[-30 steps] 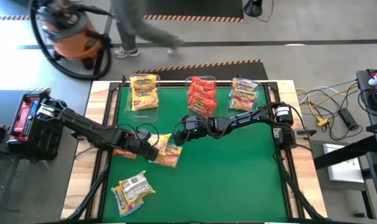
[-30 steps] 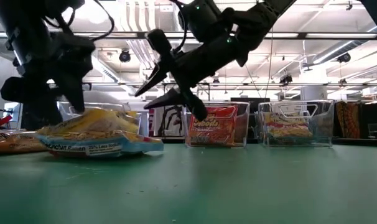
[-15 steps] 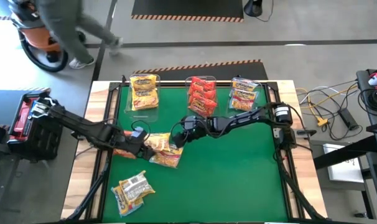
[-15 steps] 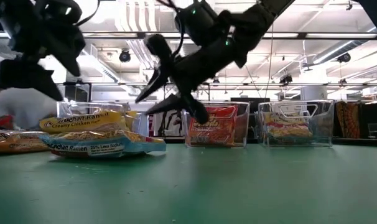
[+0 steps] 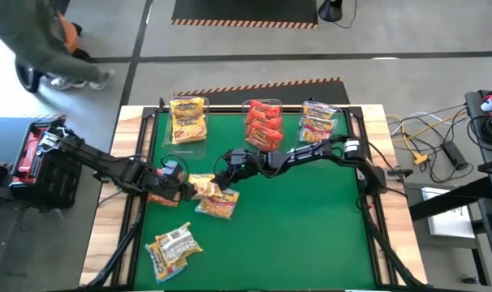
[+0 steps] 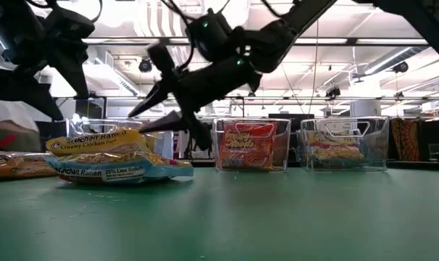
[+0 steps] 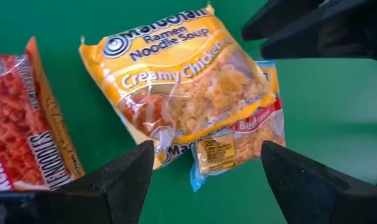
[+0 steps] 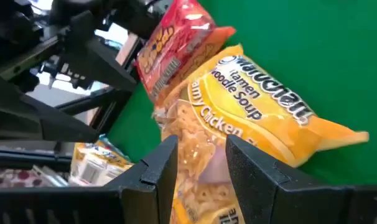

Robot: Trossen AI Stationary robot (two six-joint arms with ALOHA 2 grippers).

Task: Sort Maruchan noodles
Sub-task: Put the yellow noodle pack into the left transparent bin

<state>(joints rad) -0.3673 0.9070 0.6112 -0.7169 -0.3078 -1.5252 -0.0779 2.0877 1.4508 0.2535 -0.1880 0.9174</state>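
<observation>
Left gripper [image 5: 183,180] hovering jaws spread over yellow Creamy Chicken packet [image 7: 182,87]. Right gripper [image 5: 222,173] at its 3 o'clock, jaws narrowly apart, holding nothing.

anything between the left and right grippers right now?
Yes: the yellow Creamy Chicken packet, lying on a blue-edged packet. The high view shows the left gripper and right gripper on either side of it, both above the table.

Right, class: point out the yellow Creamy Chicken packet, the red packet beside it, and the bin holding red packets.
Creamy Chicken packet [image 7: 176,81]: left wrist view, middle of its printed face.
Red packet [image 7: 27,130]: left wrist view, centre of its wrapper.
Bin of red packets [image 6: 218,145]: low view, clear front wall's left edge.
</observation>
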